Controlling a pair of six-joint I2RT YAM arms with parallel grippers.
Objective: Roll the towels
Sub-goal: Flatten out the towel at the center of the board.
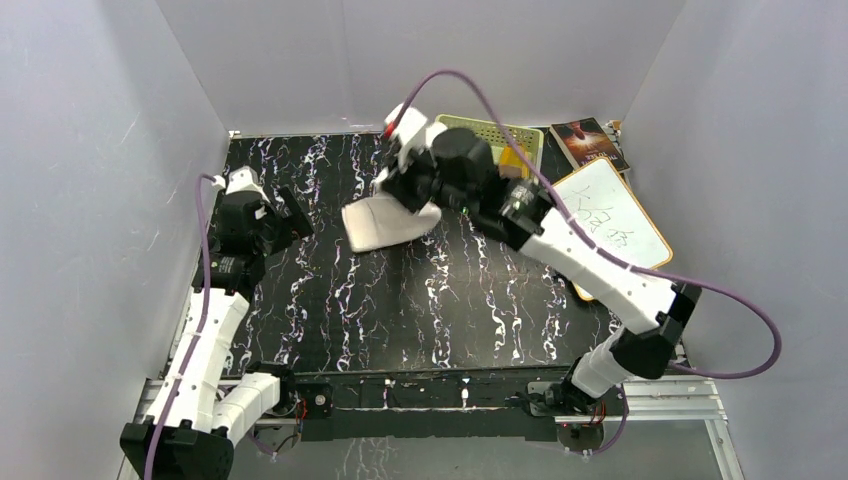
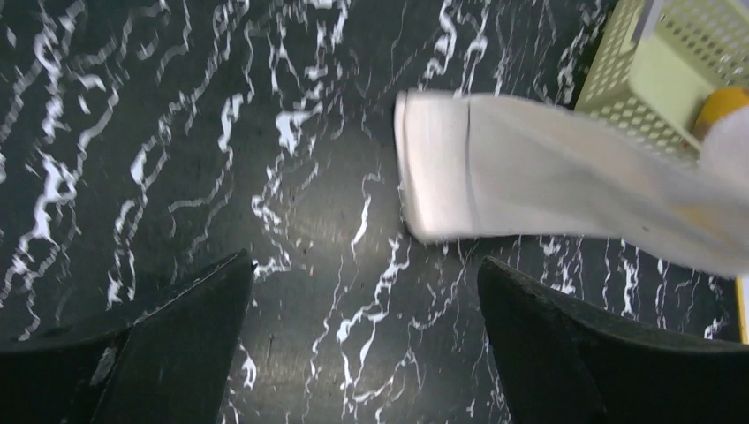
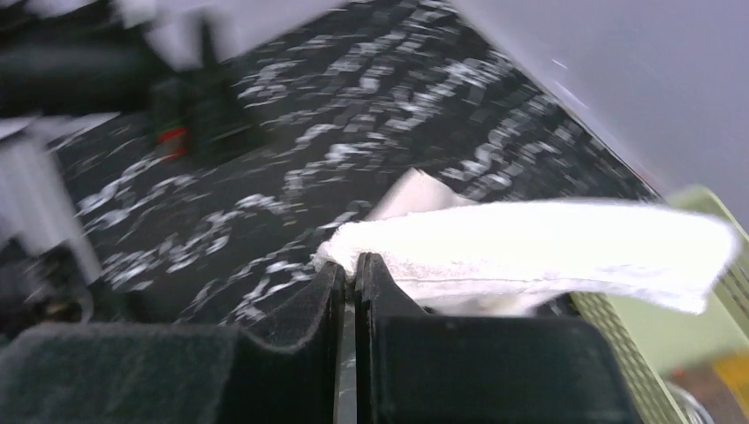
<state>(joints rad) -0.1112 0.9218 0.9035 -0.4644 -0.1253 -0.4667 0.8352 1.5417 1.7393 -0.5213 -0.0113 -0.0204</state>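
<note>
The board (image 1: pixel 618 218) at two o'clock bears black handwritten characters I cannot read. The table (image 1: pixel 420 305) is black, veined white like marble, boxed by pale grey walls (image 1: pixel 100 150). My right gripper (image 3: pixel 353 265) is pinched tight on an edge of the cream towel (image 3: pixel 548 243), at twelve o'clock near the basket (image 1: pixel 482 128). My left gripper (image 2: pixel 366 265) gapes wide over the table at nine o'clock.

A high camera at the near edge looks down over the whole tabletop (image 1: pixel 430 310); both wrist cameras, close in, share the cream-white towel (image 2: pixel 495 168).
</note>
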